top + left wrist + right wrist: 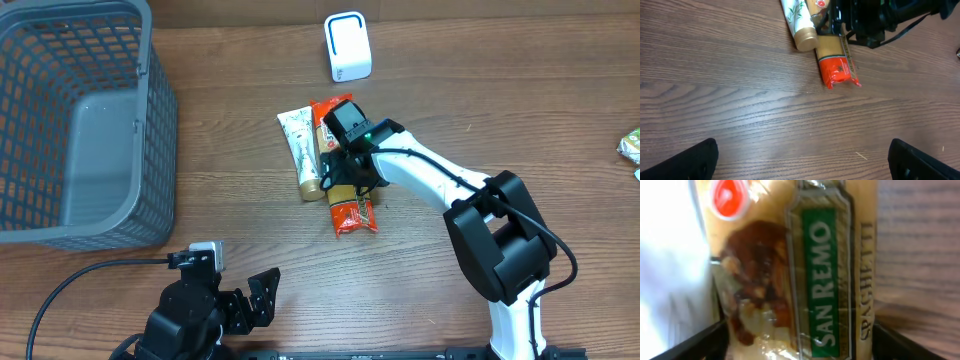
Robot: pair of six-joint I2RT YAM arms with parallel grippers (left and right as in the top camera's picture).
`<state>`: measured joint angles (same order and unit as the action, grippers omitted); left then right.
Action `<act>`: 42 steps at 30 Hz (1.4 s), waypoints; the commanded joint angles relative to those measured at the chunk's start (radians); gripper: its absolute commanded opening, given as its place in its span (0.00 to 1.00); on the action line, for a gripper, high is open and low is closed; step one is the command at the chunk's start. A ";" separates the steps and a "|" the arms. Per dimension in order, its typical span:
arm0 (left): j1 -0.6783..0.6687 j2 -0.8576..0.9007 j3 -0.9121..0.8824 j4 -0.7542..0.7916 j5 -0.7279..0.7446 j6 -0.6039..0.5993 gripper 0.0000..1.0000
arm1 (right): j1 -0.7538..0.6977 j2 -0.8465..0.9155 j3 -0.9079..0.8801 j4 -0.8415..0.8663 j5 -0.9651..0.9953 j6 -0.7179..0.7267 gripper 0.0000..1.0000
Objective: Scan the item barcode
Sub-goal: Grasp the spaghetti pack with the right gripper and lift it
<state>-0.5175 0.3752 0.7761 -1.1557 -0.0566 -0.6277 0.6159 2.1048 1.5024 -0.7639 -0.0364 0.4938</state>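
Overhead, two pincers show. The right pincer [347,178] is down on the middle of the table [500,80], over the one spaghetti packet [352,212], which is red and orange. The right wrist view looks straight onto the packet's green label. The pincer's two dark fingers [695,342] stand wide apart at the bottom corners of that view, one on each side of the packet, so the packet lies between them across its narrow width. The pincer is spread open; whether the fingers already touch the packet's edges cannot be told. The packet lies flat, and its red crimped end sticks out from under the pincer toward the robot's side of the table. One white tube [303,150] with a gold cap lies along the packet on the basket side, touching it, with the cap toward the robot's side. One small white box [347,47] with a blue rim stands beyond the packet's far end, near but apart from it. One grey mesh basket [150,130] sits at the far left corner, well apart from the packet. One green-wrapped thing [632,147] shows at the right edge, cut off by the frame. The left pincer [255,298] hangs well above the table at the near edge with its jaws fully spread and nothing between them, well apart from the packet.
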 commanded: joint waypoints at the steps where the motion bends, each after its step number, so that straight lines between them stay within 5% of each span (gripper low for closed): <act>1: -0.006 -0.004 -0.002 0.000 0.002 -0.008 1.00 | 0.007 0.000 -0.025 0.011 0.016 0.008 0.83; 14: -0.006 -0.004 -0.002 0.000 0.002 -0.008 0.99 | 0.009 0.000 -0.026 -0.034 0.133 0.090 0.52; 17: -0.006 -0.004 -0.002 0.000 0.002 -0.008 1.00 | 0.009 0.000 -0.026 -0.041 0.117 0.090 0.30; 23: -0.006 -0.004 -0.002 0.000 0.002 -0.008 1.00 | -0.023 -0.006 0.025 -0.103 -0.032 0.077 0.04; 31: -0.006 -0.004 -0.002 0.000 0.002 -0.008 0.99 | -0.182 -0.031 0.188 -0.278 -0.403 -0.142 0.04; 42: -0.006 -0.004 -0.002 0.000 0.001 -0.008 1.00 | -0.428 -0.031 0.203 -0.347 -1.150 -0.421 0.04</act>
<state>-0.5175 0.3752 0.7761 -1.1557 -0.0566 -0.6277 0.2344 2.0972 1.6581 -1.1122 -0.7826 0.2062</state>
